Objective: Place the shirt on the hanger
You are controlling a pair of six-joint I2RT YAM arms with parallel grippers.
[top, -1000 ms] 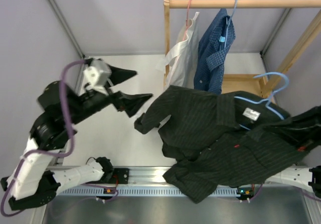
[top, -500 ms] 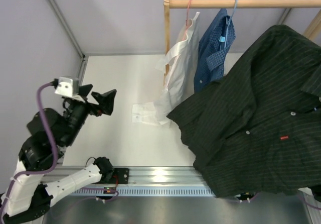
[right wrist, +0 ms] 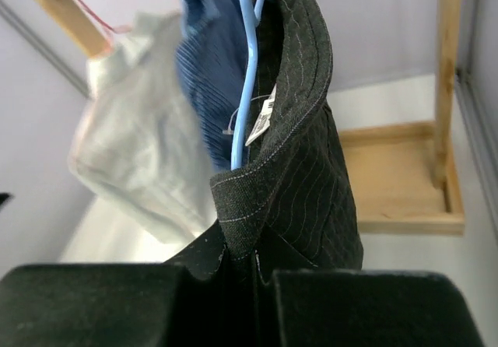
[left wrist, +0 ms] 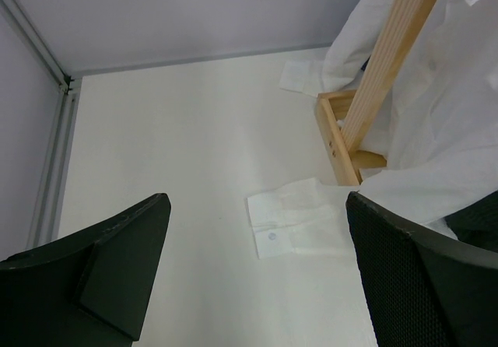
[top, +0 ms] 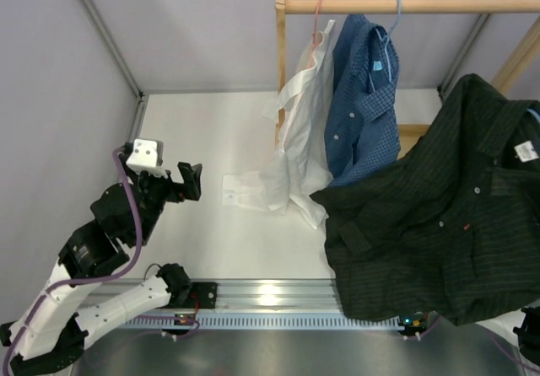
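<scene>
The dark shirt (top: pixel 439 216) hangs in the air at the right, collar up and tail spread over the table's front edge. In the right wrist view its collar (right wrist: pixel 299 90) stands upright with the light-blue wire of the hanger (right wrist: pixel 245 90) running up inside it beside the white label. My right gripper (right wrist: pixel 253 265) is shut on the collar's lower fold; in the top view the shirt hides it. My left gripper (top: pixel 190 182) is open and holds nothing, far left of the shirt, over bare table (left wrist: pixel 257 207).
A wooden rack has a rod (top: pixel 439 5) carrying a white shirt (top: pixel 299 115) and a blue checked shirt (top: pixel 363 98). The white shirt's cuff (top: pixel 240 192) lies on the table. The rack's base frame (top: pixel 413 131) sits behind the dark shirt. Walls close in on the left and at the back.
The dark shirt was swung through the air to the right. The left arm pulled back down to the left, still open.
</scene>
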